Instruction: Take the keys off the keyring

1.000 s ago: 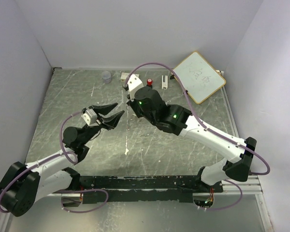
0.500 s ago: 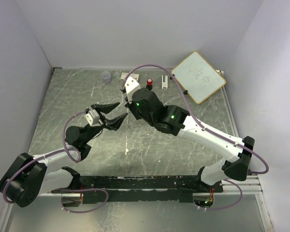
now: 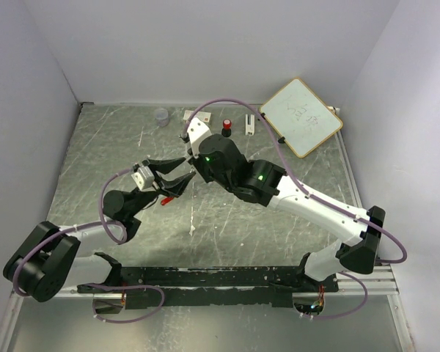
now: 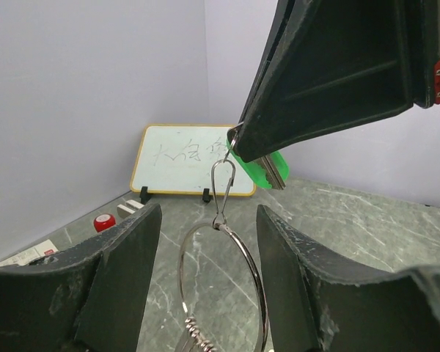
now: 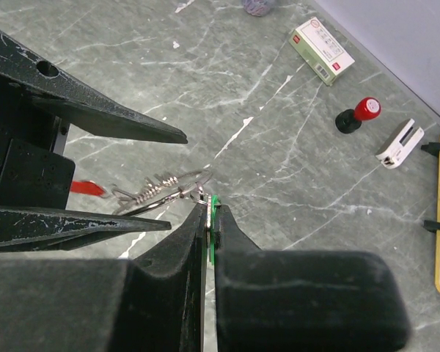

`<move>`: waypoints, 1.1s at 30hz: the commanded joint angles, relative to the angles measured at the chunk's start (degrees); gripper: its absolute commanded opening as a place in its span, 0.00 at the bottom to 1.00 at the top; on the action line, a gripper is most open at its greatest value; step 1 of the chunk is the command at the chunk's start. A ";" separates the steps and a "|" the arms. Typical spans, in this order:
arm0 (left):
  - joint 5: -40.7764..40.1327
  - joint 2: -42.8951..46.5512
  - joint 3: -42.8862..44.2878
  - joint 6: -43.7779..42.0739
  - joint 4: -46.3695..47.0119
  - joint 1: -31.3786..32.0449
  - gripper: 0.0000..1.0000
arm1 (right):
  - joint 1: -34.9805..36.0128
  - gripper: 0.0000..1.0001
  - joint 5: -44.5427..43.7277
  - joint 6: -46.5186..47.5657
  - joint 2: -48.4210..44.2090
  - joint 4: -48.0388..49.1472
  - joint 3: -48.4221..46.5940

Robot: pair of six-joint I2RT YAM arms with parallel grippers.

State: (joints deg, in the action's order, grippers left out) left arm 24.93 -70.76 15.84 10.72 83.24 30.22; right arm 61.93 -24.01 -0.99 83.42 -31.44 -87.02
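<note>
My right gripper (image 5: 209, 205) is shut on the green key (image 5: 213, 220), pinching its flat head between the fingertips above the table. From that key a small clip and the silver keyring (image 4: 253, 268) hang down. The ring sits between the open fingers of my left gripper (image 4: 209, 213), which are not pressed against it. A coiled part of the keyring (image 5: 172, 187) and the red key (image 5: 84, 188) trail toward the left arm. From above, the left gripper (image 3: 187, 168) meets the right gripper (image 3: 196, 167) mid-table, and the red key (image 3: 163, 199) shows just below them.
A whiteboard (image 3: 302, 116) leans at the back right. Along the back edge stand a clear cup (image 3: 161, 116), a small box (image 3: 190, 115), a black knob with a red top (image 3: 226, 126) and a white holder (image 3: 248, 123).
My left gripper has slid right until its fingers flank the hanging ring. The right gripper shifted slightly left, still holding the green key. The red key now shows below the left fingers.
</note>
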 commanded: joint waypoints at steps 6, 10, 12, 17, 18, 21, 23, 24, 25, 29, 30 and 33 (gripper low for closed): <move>1.54 -1.55 0.86 0.49 4.90 -0.07 0.64 | 0.64 0.00 0.11 0.47 -0.01 0.77 -1.52; 1.56 -4.31 0.84 1.65 8.34 -0.08 0.62 | 0.72 0.00 0.19 0.21 -0.01 0.77 -1.28; 2.05 -5.45 1.07 2.33 9.43 -0.10 0.60 | 0.74 0.00 0.10 0.00 0.08 0.71 -1.28; 2.26 -7.24 1.43 3.15 11.63 -0.09 0.55 | 0.86 0.00 -0.07 -0.31 -0.05 0.56 -1.07; 2.38 -7.31 1.55 3.24 11.71 -0.07 0.55 | 0.87 0.00 -0.14 -0.31 0.06 0.51 -1.06; 2.72 -7.41 2.03 3.33 11.59 -0.07 0.54 | 0.96 0.00 -0.16 -0.41 0.24 0.56 -1.11; 2.75 -7.37 2.22 3.34 11.58 -0.12 0.54 | 1.03 0.00 -0.07 -0.40 0.32 0.63 -1.01; 2.82 -7.37 2.33 3.39 11.53 -0.10 0.53 | 1.04 0.00 -0.07 -0.41 0.41 0.62 -1.04; 2.77 -7.42 2.43 3.49 11.51 -0.13 0.53 | 1.08 0.00 -0.01 -0.37 0.50 0.61 -1.04; 3.14 -8.25 2.79 3.92 12.12 -0.07 0.50 | 1.15 0.00 -0.07 -0.58 0.67 0.67 -0.92; 3.31 -8.59 2.80 4.25 12.62 -0.07 0.49 | 1.15 0.00 -0.07 -0.60 0.56 0.80 -0.89; 3.44 -9.37 2.78 5.04 14.02 -0.08 0.48 | 1.22 0.00 0.00 -0.71 0.61 0.82 -0.87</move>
State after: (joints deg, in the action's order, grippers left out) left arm 26.65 -79.00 17.30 14.11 87.37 30.22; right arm 62.83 -23.90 -1.37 83.42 -31.57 -87.02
